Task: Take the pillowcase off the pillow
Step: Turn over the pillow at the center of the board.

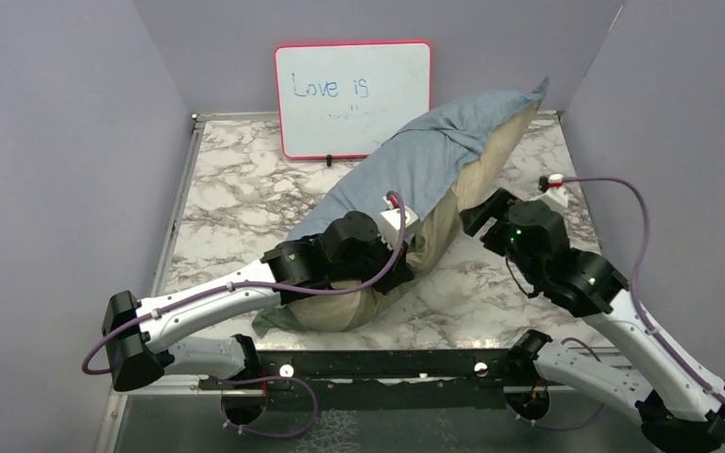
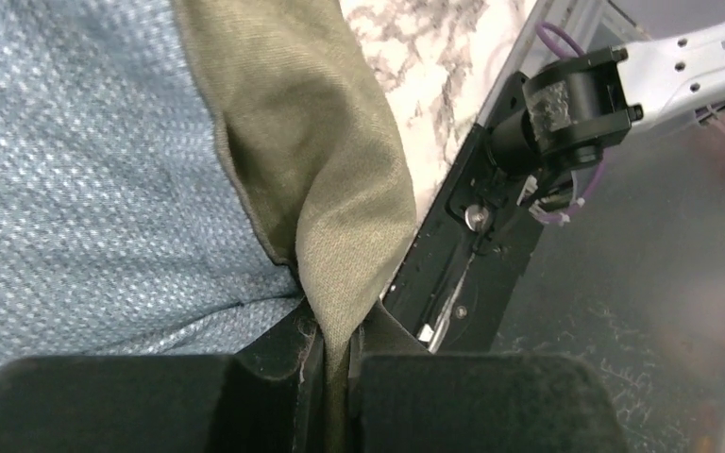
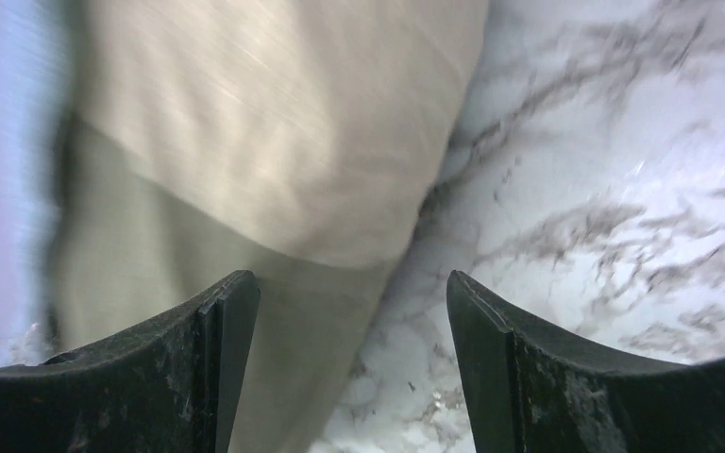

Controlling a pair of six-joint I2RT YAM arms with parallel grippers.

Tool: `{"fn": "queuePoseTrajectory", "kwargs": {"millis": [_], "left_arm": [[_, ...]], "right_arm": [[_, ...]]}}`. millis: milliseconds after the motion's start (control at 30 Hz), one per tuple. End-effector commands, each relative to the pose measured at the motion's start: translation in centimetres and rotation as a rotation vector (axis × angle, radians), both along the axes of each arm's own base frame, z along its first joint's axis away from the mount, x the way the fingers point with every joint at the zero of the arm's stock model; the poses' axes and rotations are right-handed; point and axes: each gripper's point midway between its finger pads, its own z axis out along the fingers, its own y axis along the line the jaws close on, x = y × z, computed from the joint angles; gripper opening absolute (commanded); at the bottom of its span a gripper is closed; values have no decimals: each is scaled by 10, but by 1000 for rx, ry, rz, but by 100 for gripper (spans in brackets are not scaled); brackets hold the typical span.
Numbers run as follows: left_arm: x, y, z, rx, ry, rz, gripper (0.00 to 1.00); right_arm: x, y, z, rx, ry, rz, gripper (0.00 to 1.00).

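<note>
Marble-patterned counter (image 1: 245, 208) is filling the lilac-walled booth, with a red-framed whiteboard (image 1: 352, 99) leaning at the back. The pillowcase (image 1: 425, 156) is lying diagonally across it, running from the near left towards the far right corner. Its blue-grey face is showing on top and its tan face is turning to the right, and it is hiding the pillow completely.

Your left jaws are clenching a fold of olive cloth by a stitched edge at the near end. Your right jaws are standing wide apart, grasping nothing, just beside the tan face and above bare marble.

You are, I judge, setting up the second grip. Be aiming the right jaws at loose cloth only, not a thick handful of filling. That way the sleeve is sliding off rather than dragging the pillow along.
</note>
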Motion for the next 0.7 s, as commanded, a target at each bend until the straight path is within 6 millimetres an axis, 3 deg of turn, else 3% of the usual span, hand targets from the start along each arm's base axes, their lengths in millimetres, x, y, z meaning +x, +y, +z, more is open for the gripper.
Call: {"fn": "queuePoseTrajectory", "kwargs": {"millis": [0, 100, 133, 200, 333, 367, 433, 467, 667], "left_arm": [[-27, -25, -19, -2, 72, -62, 0], [-38, -30, -17, -11, 76, -79, 47], [-42, -32, -13, -22, 74, -92, 58], [-49, -34, -1, -50, 73, -129, 70], [-61, -35, 41, -133, 65, -200, 79], [-65, -35, 55, -160, 62, -220, 80], [-71, -33, 80, -211, 51, -250, 96], [-73, -31, 93, -231, 43, -263, 99], [-86, -15, 147, -324, -9, -316, 99]], "right_arm": [[3, -40, 59, -149, -137, -83, 79], [4, -41, 86, -187, -166, -59, 79], [5, -40, 94, -192, -176, -49, 79], [7, -35, 105, -205, -201, -11, 80], [13, -16, 108, -234, -215, 88, 80], [14, -11, 103, -244, -196, 107, 81], [19, -4, 84, -275, -142, 129, 81], [20, -1, 70, -296, -106, 142, 82], [17, 2, -15, -366, 121, 140, 82]]}}
